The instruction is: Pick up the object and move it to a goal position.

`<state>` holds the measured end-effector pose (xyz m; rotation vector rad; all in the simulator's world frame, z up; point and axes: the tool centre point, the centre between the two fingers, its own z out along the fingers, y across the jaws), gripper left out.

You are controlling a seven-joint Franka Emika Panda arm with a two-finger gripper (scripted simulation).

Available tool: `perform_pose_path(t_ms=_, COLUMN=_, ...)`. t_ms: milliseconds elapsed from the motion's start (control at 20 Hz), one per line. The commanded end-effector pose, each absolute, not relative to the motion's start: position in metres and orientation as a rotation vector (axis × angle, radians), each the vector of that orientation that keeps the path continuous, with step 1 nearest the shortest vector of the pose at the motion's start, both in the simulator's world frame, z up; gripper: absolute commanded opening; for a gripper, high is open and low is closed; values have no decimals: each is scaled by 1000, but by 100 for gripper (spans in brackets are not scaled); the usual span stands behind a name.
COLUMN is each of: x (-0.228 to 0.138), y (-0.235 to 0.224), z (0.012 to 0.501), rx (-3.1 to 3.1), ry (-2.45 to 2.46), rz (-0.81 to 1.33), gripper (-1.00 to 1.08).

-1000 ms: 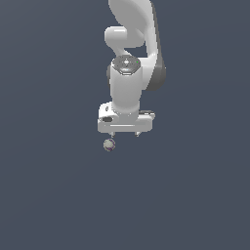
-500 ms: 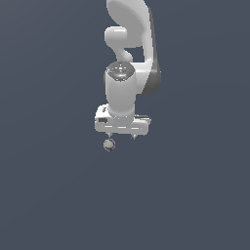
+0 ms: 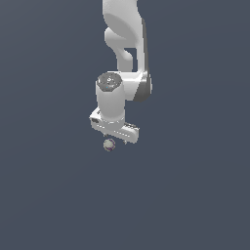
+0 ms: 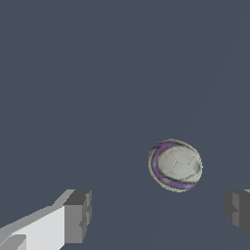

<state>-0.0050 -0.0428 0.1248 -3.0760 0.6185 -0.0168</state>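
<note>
Since a second ago, the gripper has swung toward the exterior view's left. Its fingers gape wide, touching nothing. The ball sits just below, frame centre.

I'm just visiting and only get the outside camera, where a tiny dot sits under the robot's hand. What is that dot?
Observer: The wrist view shows a grey-white ball with a purple curved band around it.
Operator: Is the hand holding it?
Observer: No. The gripper is open, with dark fingertips wide apart and the ball untouched between their lines, clear space on both sides.
Operator: Would it fit in there?
Observer: Yes, probably: the ball looks much narrower than the gap, though it lies nearer one fingertip than the other.
</note>
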Motion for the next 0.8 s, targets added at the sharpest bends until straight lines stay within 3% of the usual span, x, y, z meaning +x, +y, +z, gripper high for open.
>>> perform_pose_path(t_ms=0, x=-9, y=-52, z=115, rx=-3045, ry=752, rz=-12, gripper=100)
perform_pose_path(t_ms=750, x=-23, y=-79, z=87, rx=-2922, ry=1153, rz=0, gripper=100)
